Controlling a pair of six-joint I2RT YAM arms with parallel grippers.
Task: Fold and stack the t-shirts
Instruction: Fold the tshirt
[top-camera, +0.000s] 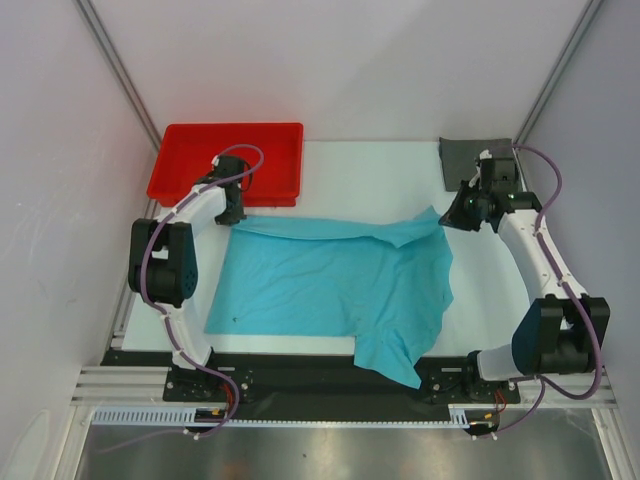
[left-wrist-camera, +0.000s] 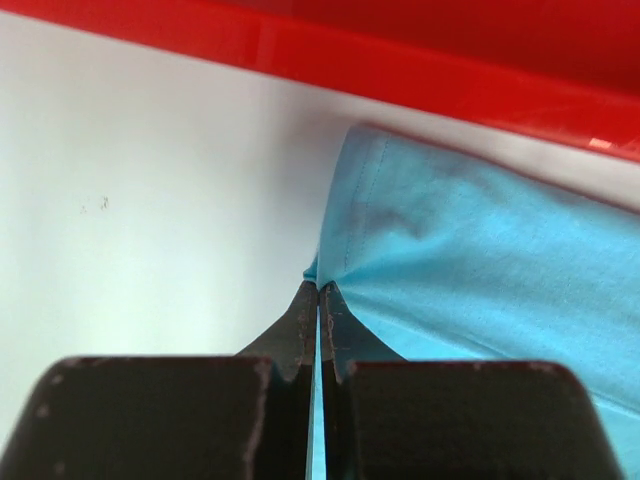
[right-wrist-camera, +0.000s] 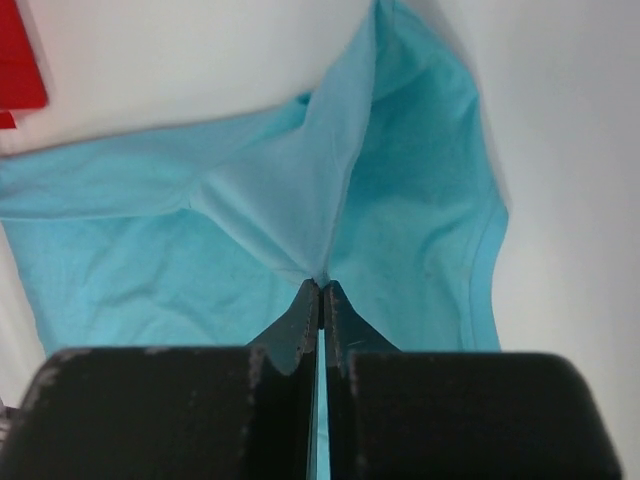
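Observation:
A turquoise t-shirt (top-camera: 330, 285) lies spread across the white table, one sleeve hanging over the near edge. My left gripper (top-camera: 233, 215) is shut on its far left corner (left-wrist-camera: 345, 265), just in front of the red tray. My right gripper (top-camera: 452, 217) is shut on its far right corner, where the cloth is pulled up into a peak (right-wrist-camera: 325, 255). In both wrist views a thin line of turquoise cloth shows between the closed fingers. A dark grey t-shirt (top-camera: 470, 160), folded into a small rectangle, lies at the far right behind the right gripper.
A red plastic tray (top-camera: 200, 165) stands at the far left, its near wall (left-wrist-camera: 420, 75) close above the left gripper. White walls with metal rails enclose the table on three sides. The black mounting bar (top-camera: 300, 375) runs along the near edge.

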